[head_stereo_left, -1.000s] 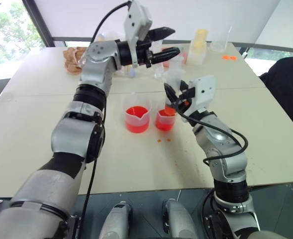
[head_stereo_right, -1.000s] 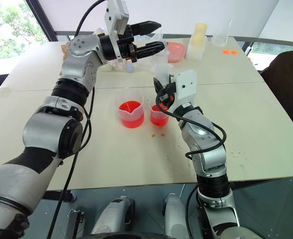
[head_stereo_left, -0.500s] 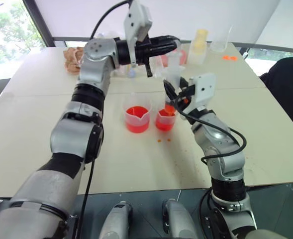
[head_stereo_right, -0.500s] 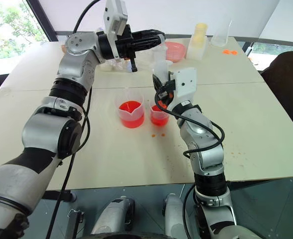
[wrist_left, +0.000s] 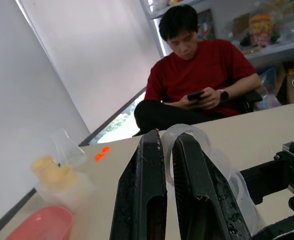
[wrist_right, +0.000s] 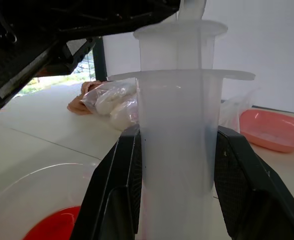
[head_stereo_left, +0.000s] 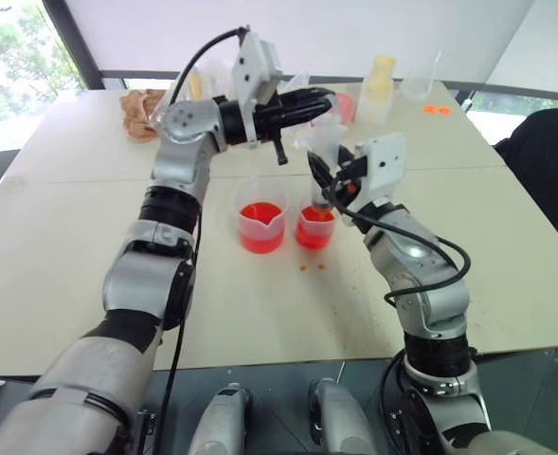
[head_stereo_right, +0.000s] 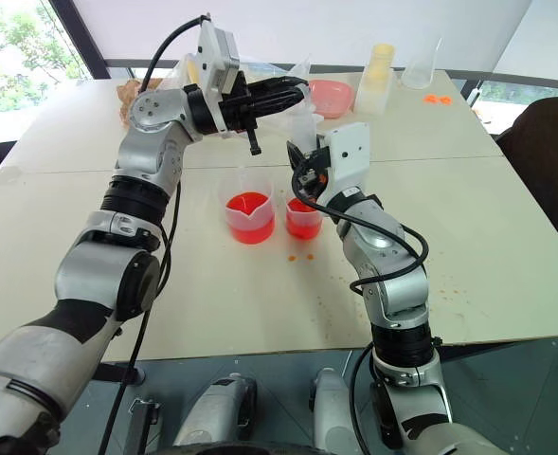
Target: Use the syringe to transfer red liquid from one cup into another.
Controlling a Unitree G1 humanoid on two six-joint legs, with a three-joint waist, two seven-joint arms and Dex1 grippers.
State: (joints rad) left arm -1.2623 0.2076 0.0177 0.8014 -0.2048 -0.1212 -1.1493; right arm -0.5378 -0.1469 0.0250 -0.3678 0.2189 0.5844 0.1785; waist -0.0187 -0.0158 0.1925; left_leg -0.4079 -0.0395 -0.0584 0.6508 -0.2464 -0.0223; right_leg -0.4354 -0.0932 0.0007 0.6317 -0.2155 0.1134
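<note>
The syringe (head_stereo_left: 324, 152) stands upright, its tip down in the narrower plain-rimmed cup (head_stereo_left: 314, 230), which holds red liquid. My right gripper (head_stereo_left: 322, 185) is shut on the translucent barrel (wrist_right: 179, 150). From the left, my left gripper (head_stereo_left: 324, 98) reaches in level above it and is shut on the plunger's ring-shaped top (wrist_left: 186, 142). Just left of the narrow cup stands the wider spouted cup (head_stereo_left: 261, 226) with red liquid (head_stereo_left: 261, 213) in its bottom. How much liquid is in the barrel cannot be told.
Red drops (head_stereo_left: 312, 267) lie on the table before the cups. At the back stand a pink dish (head_stereo_right: 331, 97), a capped bottle (head_stereo_left: 381, 85) and a clear flask (head_stereo_left: 421, 81). A tan bundle (head_stereo_left: 141, 112) lies back left. A seated person (wrist_left: 196, 75) is beyond the table's right side.
My left gripper, open a second ago, has shut on the plunger's top and sunk slightly. The right gripper and the syringe barrel have stayed in place.
</note>
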